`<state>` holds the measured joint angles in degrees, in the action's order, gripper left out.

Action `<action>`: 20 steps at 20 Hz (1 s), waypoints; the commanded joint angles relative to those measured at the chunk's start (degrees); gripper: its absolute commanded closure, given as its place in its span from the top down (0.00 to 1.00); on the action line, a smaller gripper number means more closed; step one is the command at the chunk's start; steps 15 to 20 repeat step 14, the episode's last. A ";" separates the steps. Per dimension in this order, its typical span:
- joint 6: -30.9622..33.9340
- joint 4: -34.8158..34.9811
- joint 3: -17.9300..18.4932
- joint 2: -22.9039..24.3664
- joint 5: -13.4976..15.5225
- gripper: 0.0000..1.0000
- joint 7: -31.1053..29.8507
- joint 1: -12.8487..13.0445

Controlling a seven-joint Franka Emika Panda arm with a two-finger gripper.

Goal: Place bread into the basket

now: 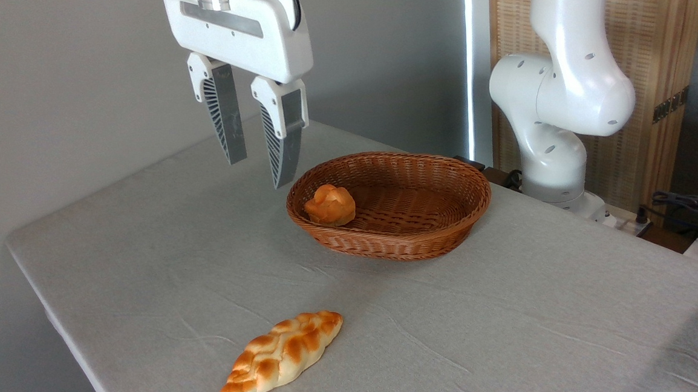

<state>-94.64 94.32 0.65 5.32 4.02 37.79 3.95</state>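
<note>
Cloth covers the table (pixel 164 243), and we take the basket (pixel 476 197) as our landmark for everything here. We see the table's left edge running diagonally well to the left of the basket, from the rounded far corner down toward the bottom of the picture. The near edge is cut off by the frame. Between the basket and that left edge the cloth lies bare and wide. In front of the basket the surface is bare too, apart from a braided loaf (pixel 281 354) lying flat, well apart from the basket and well in from the left edge. Behind and to the right of the basket stands the robot arm's base (pixel 550 165), near the table's far side, with cables (pixel 686 205) further right.

We find the bread (pixel 329 205) inside the basket, at its left end, resting against the inner wall.

The gripper (pixel 261 160) hangs in the air above and to the left of the basket's left rim, its fingers pointing down. We see them spread apart with nothing between them, clear of the rim. The bread sits below and to the right of the fingertips, apart from them.
</note>
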 commanded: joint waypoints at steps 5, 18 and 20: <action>4.99 -3.18 0.23 -2.60 0.73 1.00 0.71 0.01; 4.99 -3.18 0.14 -2.69 0.29 1.00 0.71 0.09; 4.99 -3.18 0.14 -2.69 0.29 1.00 0.71 0.09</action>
